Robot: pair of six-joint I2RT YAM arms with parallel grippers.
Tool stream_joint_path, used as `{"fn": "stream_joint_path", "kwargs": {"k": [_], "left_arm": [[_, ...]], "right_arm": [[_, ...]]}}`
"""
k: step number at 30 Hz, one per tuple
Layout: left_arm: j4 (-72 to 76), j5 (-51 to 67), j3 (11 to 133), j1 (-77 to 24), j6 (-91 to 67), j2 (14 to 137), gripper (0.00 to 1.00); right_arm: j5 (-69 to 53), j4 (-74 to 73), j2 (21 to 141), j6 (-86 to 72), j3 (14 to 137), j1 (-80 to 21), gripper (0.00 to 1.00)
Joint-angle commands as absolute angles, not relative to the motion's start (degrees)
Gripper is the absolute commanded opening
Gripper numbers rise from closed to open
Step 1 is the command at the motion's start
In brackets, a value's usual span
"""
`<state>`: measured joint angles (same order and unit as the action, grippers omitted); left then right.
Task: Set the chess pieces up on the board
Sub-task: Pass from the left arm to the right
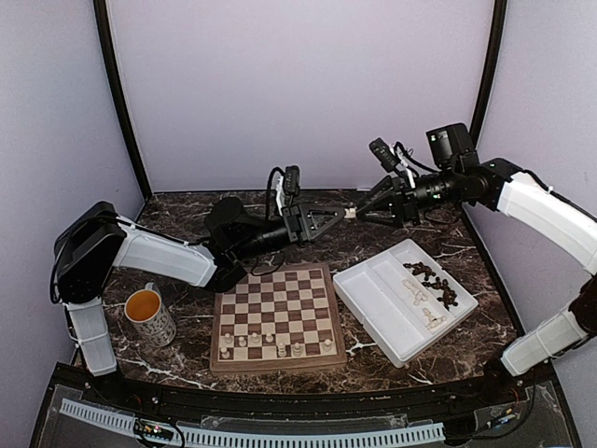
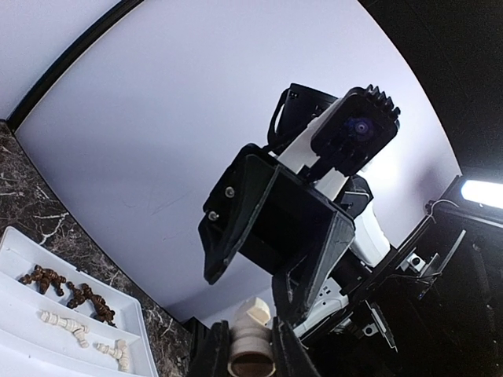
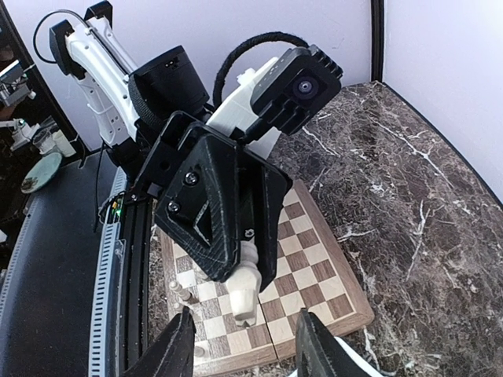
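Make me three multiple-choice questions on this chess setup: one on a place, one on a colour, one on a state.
1. Where does the white tray lie?
A) on top of the board
B) on the table beside the board, on the right arm's side
C) lifted in the air by the left arm

2. What colour is the chess piece held by the left pincer?
A) dark brown
B) cream
C) red

3. How does the right pincer stand?
A) open, one finger on either side of the piece
B) shut on the piece
C) shut on the tray's rim

Answers:
1 B: the top view shows the tray flat on the table, next to the board.
2 B: the piece pinched there is pale.
3 A: the right wrist view shows its fingers spread, with gaps to the piece.
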<state>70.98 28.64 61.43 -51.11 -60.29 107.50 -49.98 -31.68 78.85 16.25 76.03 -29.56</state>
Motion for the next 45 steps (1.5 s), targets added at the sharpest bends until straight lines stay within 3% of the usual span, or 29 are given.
{"fn": "stream_joint_path", "kwargs": {"k": [1,10,18,22,26,39,45], "left_arm": [[76.1,28.5,61.0,-51.1,-61.7,107.3,0.07],[76.5,28.9,61.4,-51.0,-62.3,107.9,0.07],[76.6,29.0,62.6,-51.1,-63.0,109.2,0.07],[76.7,29.2,63.2,-51.2,-63.4,109.8,0.08],[75.8,29.2,63.2,-51.2,-63.0,109.6,0.15],[73.0,28.8,62.7,-51.0,-60.2,108.2,0.26],[64.3,25.3,58.6,-50.2,-53.5,101.5,0.44]], "right_arm": [[-53.8,-27.8,79.8,13.7,76.3,-29.2,0.43],[-55.8,-26.9,80.9,12.7,76.5,-29.2,0.27],[-56.1,-26.5,81.7,12.3,76.0,-29.2,0.24],[-56.1,-26.5,81.7,12.3,76.3,-29.2,0.14],[-54.4,-27.2,81.8,12.6,76.8,-29.2,0.06],[-53.2,-28.7,82.1,13.3,77.3,-29.2,0.03],[-46.8,-34.8,82.0,18.4,80.1,-29.3,0.04]]}}
